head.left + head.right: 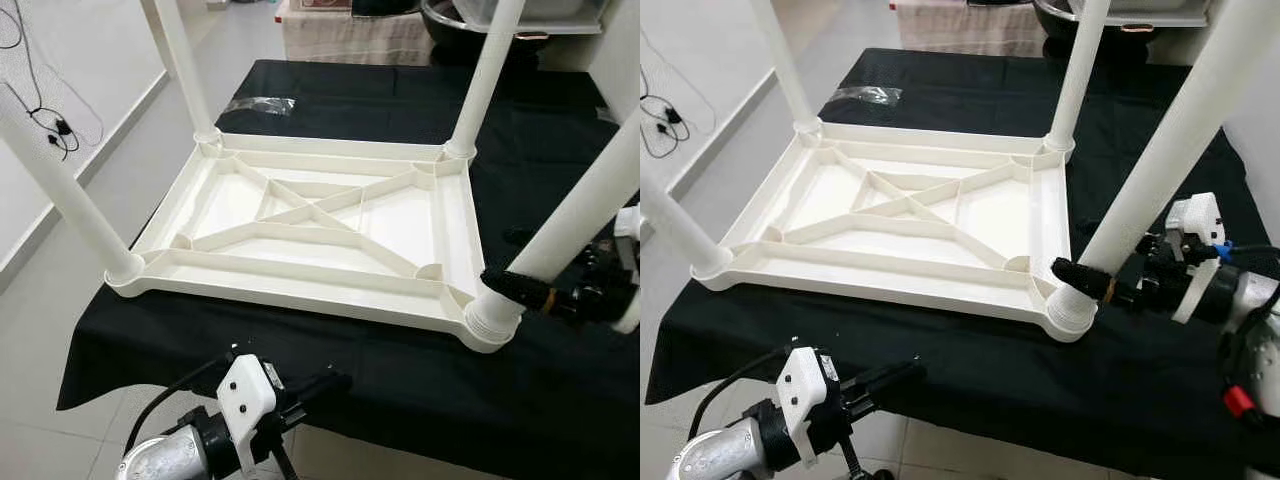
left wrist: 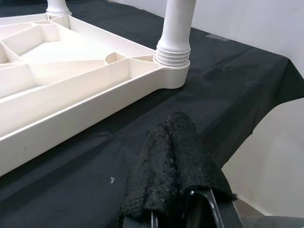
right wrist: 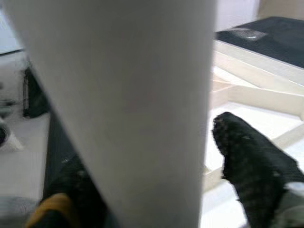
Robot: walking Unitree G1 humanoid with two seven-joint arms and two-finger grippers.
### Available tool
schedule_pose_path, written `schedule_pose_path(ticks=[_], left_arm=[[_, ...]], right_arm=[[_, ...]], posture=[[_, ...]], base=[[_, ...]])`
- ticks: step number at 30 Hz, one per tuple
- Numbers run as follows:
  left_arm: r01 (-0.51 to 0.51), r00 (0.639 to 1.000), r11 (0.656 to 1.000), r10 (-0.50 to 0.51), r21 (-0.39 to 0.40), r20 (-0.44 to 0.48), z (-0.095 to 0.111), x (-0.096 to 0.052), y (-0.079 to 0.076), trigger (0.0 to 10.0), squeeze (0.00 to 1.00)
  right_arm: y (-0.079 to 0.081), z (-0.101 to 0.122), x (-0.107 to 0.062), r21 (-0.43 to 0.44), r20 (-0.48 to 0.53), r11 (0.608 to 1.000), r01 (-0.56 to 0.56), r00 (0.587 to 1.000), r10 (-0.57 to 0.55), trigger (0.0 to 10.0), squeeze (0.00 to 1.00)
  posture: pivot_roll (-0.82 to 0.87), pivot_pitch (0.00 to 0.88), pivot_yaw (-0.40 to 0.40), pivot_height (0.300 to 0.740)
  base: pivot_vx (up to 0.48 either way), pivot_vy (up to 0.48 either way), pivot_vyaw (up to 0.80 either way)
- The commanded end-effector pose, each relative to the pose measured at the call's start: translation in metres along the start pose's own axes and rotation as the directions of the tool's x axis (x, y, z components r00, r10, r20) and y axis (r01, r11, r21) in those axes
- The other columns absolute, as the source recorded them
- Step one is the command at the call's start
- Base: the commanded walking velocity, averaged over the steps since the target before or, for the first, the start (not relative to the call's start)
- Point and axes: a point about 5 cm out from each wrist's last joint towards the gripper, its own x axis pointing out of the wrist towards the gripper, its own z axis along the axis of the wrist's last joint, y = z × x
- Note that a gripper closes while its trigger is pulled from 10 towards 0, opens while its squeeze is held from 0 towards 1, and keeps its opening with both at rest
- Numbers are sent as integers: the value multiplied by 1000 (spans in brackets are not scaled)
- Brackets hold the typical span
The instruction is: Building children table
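On the black cloth: white kids table flipped, legs up, tops cropped.
Right gripper clamps the near-right leg; left gripper pinched shut, holding nothing.

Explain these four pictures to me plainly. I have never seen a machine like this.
A humanoid robot is assembling a child's table. The two wide pictures come from cameras on its head, looking down; the other two sit on its wrists. The white tabletop lies upside down on a black cloth, with four white legs standing up from its corners. The right gripper has its black fingers on either side of the near right leg, just above its threaded base. The left gripper hovers at the cloth's near edge, fingers together, holding nothing.
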Motion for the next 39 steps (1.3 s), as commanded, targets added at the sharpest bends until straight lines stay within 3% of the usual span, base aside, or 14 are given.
schedule_pose_path(ticks=[1, 9, 17, 19, 20, 21, 22, 30, 31, 32, 33, 35, 36, 39], left_arm=[[18, 1000, 1000, -18, 16, -5, 1, -3, -3, 10000, 0], [17, 1000, 1000, -17, 11, -12, 2, -5, -4, 10000, 0], [6, 1000, 1000, -6, 1, -12, 0, -7, -2, 10000, 0], [-2, 1000, 1000, 2, -1, -10, 0, -7, -1, 10000, 0], [-2, 1000, 1000, 2, -1, -10, 0, -7, -1, 10000, 0], [-6, 1000, 1000, 6, -3, -8, -1, -7, 0, 10000, 0], [-7, 1000, 1000, 7, -6, -7, -2, -7, 0, 10000, 0], [3, 1000, 1000, -3, -22, 2, -3, -5, -1, 10000, 0], [-5, 1000, 1000, 5, -27, 4, -4, -4, -1, 10000, 0], [-5, 1000, 1000, 5, -27, 4, -4, -4, -1, 10000, 0], [-15, 1000, 999, 15, -31, 8, -4, -4, -1, 10000, 0], [-15, 1000, 999, 15, -31, 8, -4, -4, -1, 10000, 0], [-16, 1000, 999, 17, -35, 9, -4, -4, -2, 10000, 0], [-13, 1000, 999, 14, -45, 13, -4, -5, -3, 10000, 0]], right_arm=[[-2, 1, -2, -2, -1, 1000, -29, 1000, 29, 0, 0], [2, -6, -1, 47, 14, 994, -98, 995, 97, 0, 0], [55, -70, 45, 228, -93, 971, 75, 994, -55, 0, 0], [67, -114, 45, 132, -437, 747, 652, 714, -546, 0, 0], [67, -114, 45, 132, -437, 747, 652, 714, -546, 0, 0], [77, -124, 38, 93, -522, 634, 768, 580, -626, 0, 0], [80, -121, 36, 46, -534, 591, 805, 520, -667, 0, 0], [83, -105, 58, 102, -464, 649, 754, 613, -639, 0, 0], [84, -97, 72, 170, -398, 695, 698, 694, -600, 10000, 0], [84, -97, 72, 170, -398, 695, 698, 694, -600, 10000, 0], [82, -81, 90, 228, -269, 774, 591, 802, -533, 10000, 729], [82, -81, 90, 228, -269, 774, 591, 802, -533, 10000, 729], [78, -71, 95, 261, -172, 813, 520, 854, -491, 10000, 1000], [70, -44, 96, 258, 8, 906, 335, 937, -349, 10000, 1000]], posture=[[-18, 221, 33, 740], [-4, 231, 46, 740], [-13, 235, 18, 740], [-23, 232, 20, 740], [-23, 232, 20, 740], [-23, 232, 20, 740], [-33, 227, 17, 740], [-36, 205, -1, 740], [-36, 202, -2, 740], [-36, 202, -2, 740], [-35, 200, -1, 740], [-35, 200, -1, 740], [-35, 200, -1, 740], [-26, 206, 3, 740]], base=[[0, 0, 0], [0, 0, 0], [0, 0, 0], [0, 0, 0], [0, 0, 0], [0, 0, 0], [0, 0, 0], [0, 0, 0], [0, 0, 0], [0, 0, 0], [0, 0, 0], [0, 0, 0], [0, 0, 0], [0, 0, 0]])
